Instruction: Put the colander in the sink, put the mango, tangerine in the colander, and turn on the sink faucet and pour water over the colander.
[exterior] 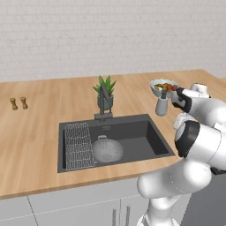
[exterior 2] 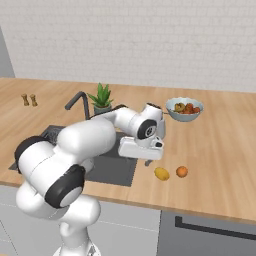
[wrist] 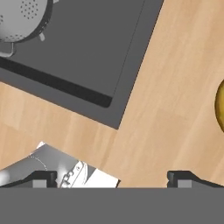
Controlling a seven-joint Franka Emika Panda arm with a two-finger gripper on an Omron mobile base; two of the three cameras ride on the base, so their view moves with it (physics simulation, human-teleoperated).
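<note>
My claw [wrist: 112, 178] hovering apart, empty, over desk [wrist: 166, 87]. Colander [exterior: 107, 150] sitting in sink [exterior: 145, 141]. Mango [exterior 2: 161, 173], tangerine [exterior 2: 182, 171] waiting; faucet [exterior: 104, 102] not running.

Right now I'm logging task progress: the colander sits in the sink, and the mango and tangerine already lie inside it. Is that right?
Not quite. The colander does sit in the sink, but the mango and the tangerine are not inside it. The right base view shows both lying on the wooden counter to the right of the sink, side by side.
</note>
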